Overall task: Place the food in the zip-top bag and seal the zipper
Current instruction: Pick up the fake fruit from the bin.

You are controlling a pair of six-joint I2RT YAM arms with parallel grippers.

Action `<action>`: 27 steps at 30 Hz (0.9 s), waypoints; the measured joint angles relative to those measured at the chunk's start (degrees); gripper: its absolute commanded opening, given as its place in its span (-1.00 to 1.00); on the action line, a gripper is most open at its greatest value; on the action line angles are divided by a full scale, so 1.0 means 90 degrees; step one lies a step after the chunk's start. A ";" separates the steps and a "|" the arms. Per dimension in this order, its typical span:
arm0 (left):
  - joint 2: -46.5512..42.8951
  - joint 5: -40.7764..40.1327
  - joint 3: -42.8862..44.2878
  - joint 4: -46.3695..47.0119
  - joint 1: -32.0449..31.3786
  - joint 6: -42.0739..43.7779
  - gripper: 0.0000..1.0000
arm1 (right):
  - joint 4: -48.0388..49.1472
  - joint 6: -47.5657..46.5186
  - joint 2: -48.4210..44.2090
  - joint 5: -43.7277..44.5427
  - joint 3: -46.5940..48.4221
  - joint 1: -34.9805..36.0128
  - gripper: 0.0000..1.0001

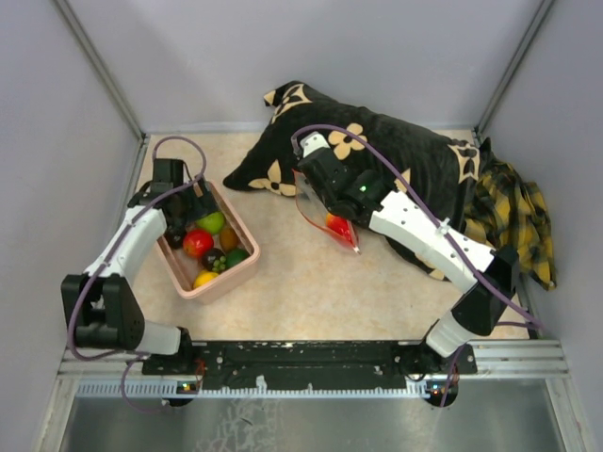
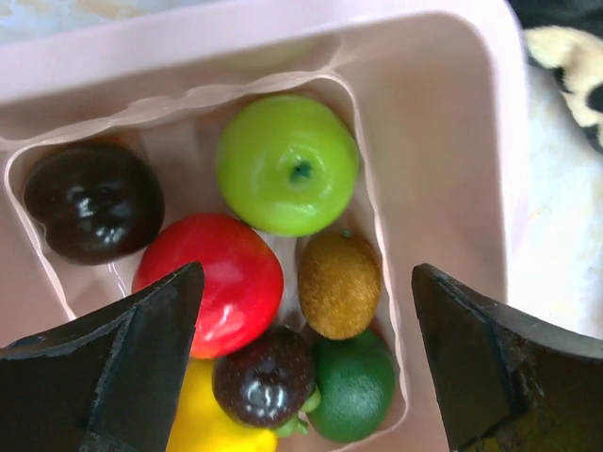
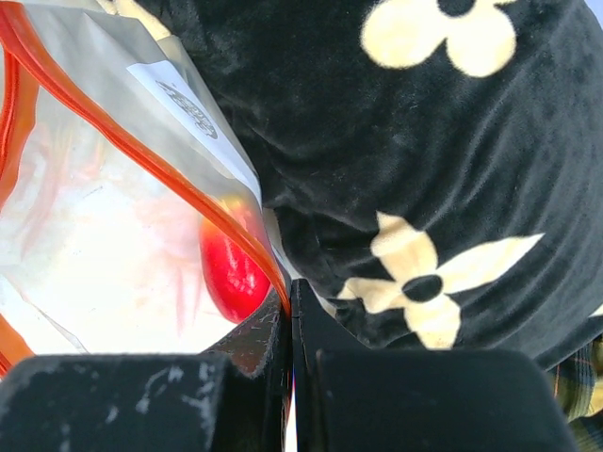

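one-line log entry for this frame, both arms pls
left end effector: open, over food in pink tub | right end effector: shut on zip-top bag edge | bag holds red food piece

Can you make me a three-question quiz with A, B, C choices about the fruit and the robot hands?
1. What colour is the food inside the zip-top bag? A) red B) blue C) white
2. The left gripper is: A) shut B) open C) holding a fruit
3. Where is the green apple? A) in the zip-top bag B) in the left gripper C) in the pink tub
Answers: A, it shows red through the clear plastic; B, its jaws stand wide apart; C, the tub's walls surround it.
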 measured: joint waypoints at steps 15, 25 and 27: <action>0.1365 0.0413 0.0255 0.0379 0.0529 -0.0083 0.89 | 0.0024 -0.0002 0.0000 -0.0138 -0.0002 0.0000 -1.00; 0.1853 0.0527 0.0245 0.0673 0.0527 -0.0146 0.80 | 0.0155 -0.0032 0.0002 -0.0277 -0.0012 0.0000 -1.00; 0.1955 0.0532 0.0231 0.0673 0.0520 -0.0163 0.78 | 0.0206 -0.0058 0.0002 -0.0311 -0.0017 0.0000 -1.00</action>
